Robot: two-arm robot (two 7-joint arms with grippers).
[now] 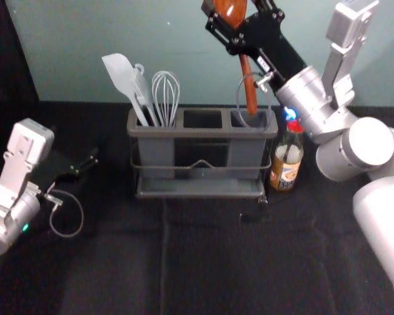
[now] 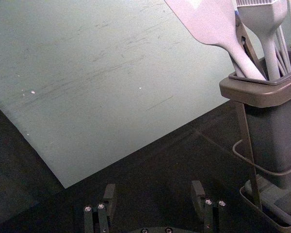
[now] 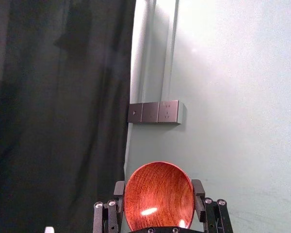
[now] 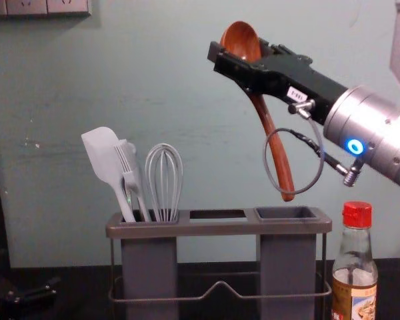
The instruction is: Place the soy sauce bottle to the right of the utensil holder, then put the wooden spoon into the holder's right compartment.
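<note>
Here, the black right gripper (image 3: 158, 187) clamps a red-brown wooden spoon (image 4: 240, 41) by its bowl, handle down for insertion, seemingly above the grey plastic holder (image 4: 220, 229), red-capped glass bottle (image 4: 355, 293) at its right, black left gripper (image 2: 153, 188) open, far left.

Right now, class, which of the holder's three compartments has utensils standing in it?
The left compartment: spatula, brush and whisk stand there; no utensil stands in the middle one or right one.

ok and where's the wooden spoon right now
The right gripper holds the wooden spoon bowl-up; in the chest view its handle's end is just above the right compartment of the utensil holder, left of the soy sauce bottle.
</note>
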